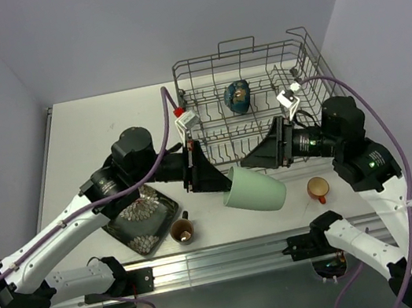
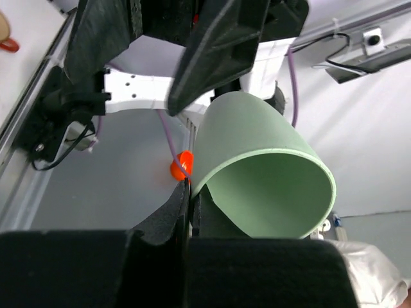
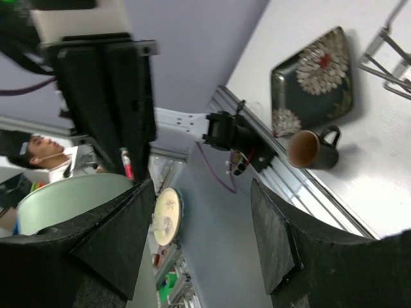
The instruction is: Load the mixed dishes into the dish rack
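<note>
Grip check first: the pale green cup (image 1: 254, 189) is clamped by its rim in the left gripper (image 1: 218, 180), with one finger inside the mouth and one outside, as shown plainly in the left wrist view. The right gripper (image 1: 253, 160) is spread apart with nothing held. It's moving just on the far side of the cup, fingertips close to the cup's wall.

The cup is tipped on its side between the two grippers, just near of the dish rack (image 1: 197, 60). Its long axis runs from far-left to near-right, with the mouth turned back toward the left gripper. It's fully off the table.

So the rack lies on the far side of the cup, and the cup is already held by the left arm. A swing toward the far side and a tip mouth-down over the tines would probably be needed.

Looks-wise: plain matte finish, smooth, slightly tapered, thin-walled, no handle to be seen.
</note>
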`<action>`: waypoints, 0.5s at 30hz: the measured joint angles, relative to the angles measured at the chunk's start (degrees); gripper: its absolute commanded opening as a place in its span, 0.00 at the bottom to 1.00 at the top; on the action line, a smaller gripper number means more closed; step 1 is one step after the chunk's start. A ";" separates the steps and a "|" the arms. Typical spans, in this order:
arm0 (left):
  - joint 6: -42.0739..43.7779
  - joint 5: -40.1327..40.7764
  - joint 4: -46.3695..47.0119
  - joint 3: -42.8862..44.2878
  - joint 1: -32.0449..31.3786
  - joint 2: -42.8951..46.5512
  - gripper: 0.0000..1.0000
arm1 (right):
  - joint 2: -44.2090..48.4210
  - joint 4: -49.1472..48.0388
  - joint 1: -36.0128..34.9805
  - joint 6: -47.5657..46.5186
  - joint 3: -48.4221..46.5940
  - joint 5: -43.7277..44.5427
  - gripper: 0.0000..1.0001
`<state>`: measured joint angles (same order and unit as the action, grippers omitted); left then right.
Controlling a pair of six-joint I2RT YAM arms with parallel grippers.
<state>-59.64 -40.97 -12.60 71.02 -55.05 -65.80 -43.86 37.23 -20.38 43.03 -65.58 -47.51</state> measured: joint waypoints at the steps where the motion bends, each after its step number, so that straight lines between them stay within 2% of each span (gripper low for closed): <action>1: -0.31 -0.50 1.27 -0.39 0.13 0.00 0.00 | 0.20 -1.38 0.00 1.01 0.04 -0.85 0.69; 9: -2.03 -1.66 5.44 -3.54 4.15 1.31 0.00 | 3.72 -8.52 4.39 7.87 -0.33 -2.14 0.71; 15: -2.60 0.87 5.88 -5.70 10.08 4.35 0.00 | 7.82 -20.50 5.77 16.13 4.48 -3.85 0.73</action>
<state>-62.24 -40.10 -6.72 65.32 -44.97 -61.45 -36.03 16.73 -14.61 59.16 -61.10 -51.35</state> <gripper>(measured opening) 0.036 0.716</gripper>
